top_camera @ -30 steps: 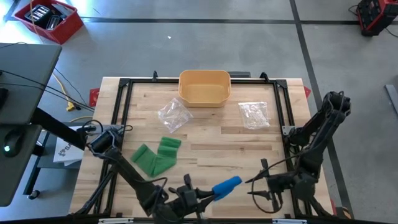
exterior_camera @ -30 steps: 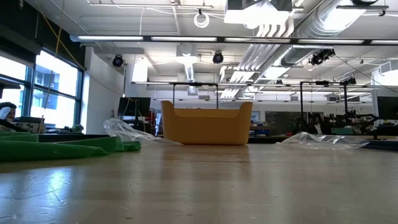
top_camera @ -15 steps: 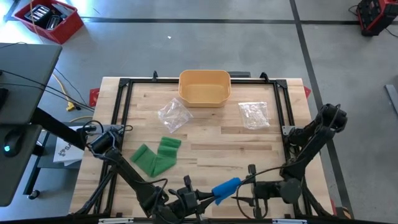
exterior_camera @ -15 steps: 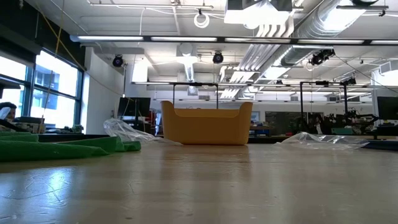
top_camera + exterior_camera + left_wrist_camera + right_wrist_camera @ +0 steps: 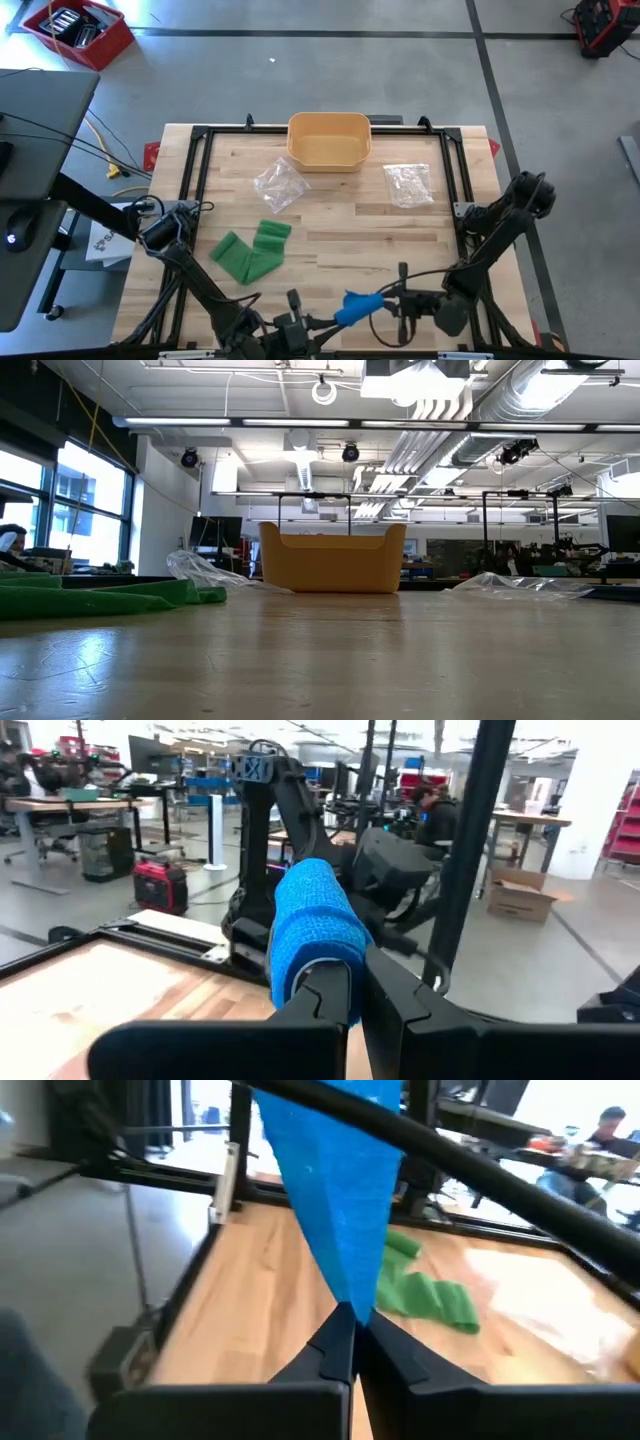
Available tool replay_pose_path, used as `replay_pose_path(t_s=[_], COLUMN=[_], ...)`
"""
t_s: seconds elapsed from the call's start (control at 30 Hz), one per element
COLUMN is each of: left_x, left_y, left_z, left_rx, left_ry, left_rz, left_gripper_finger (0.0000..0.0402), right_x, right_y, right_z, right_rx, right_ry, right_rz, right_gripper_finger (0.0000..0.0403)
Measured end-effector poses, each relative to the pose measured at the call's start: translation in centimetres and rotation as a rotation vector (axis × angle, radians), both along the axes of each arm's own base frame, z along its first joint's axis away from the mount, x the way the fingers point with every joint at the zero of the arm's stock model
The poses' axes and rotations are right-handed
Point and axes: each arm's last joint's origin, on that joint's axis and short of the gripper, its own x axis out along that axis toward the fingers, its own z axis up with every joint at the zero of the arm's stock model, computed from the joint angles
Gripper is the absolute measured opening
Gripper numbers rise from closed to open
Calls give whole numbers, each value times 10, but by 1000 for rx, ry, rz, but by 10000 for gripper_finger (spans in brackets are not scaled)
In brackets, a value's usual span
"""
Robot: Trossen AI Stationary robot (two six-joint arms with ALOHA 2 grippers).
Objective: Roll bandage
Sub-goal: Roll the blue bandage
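Wooden desk [image 5: 330, 225] under bright workshop lights, seen from above, is carrying a yellow bin [image 5: 329, 139] and two clear plastic bags well beyond both hands, toward the far edge. A loose green bandage [image 5: 250, 252] is lying just beyond the left hand. At the near edge, the left hand [image 5: 322, 324] is pinching a blue bandage roll [image 5: 312, 935] by one end, fingers closed tight. The right hand [image 5: 398, 300], facing it, is clamping shut on the roll's loose blue tail [image 5: 340, 1200], which is stretching taut between them. Judging by this, rolling is underway: the blue one looks largely wound, while the green one is untouched.
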Motion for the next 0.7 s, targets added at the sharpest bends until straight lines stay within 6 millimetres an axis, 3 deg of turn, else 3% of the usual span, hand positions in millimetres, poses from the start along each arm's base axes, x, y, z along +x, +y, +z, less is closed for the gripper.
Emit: replay_pose_path(t_s=[0.13,0.23,0.4,0.53,0.7], left_x=[3,7,17,24,36], left_y=[3,2,1,-2,2], left_z=[0,0,-9,-21,-35], left_rx=[3,16,17,13,-41], left_ry=[-1,-6,-16,-13,0], left_rz=[-11,-122,-277,-359,-386], left_gripper_finger=[3,2,2,1,2], right_x=[4,2,-18,-32,-42], right_y=[-3,-5,1,7,15], right_z=[1,5,34,57,65], right_rx=[-66,-178,-420,-546,-651], right_ry=[-13,-29,-94,-143,-209], right_rz=[-28,-94,-196,-137,-23], right_gripper_finger=[1,0,0,0,0])
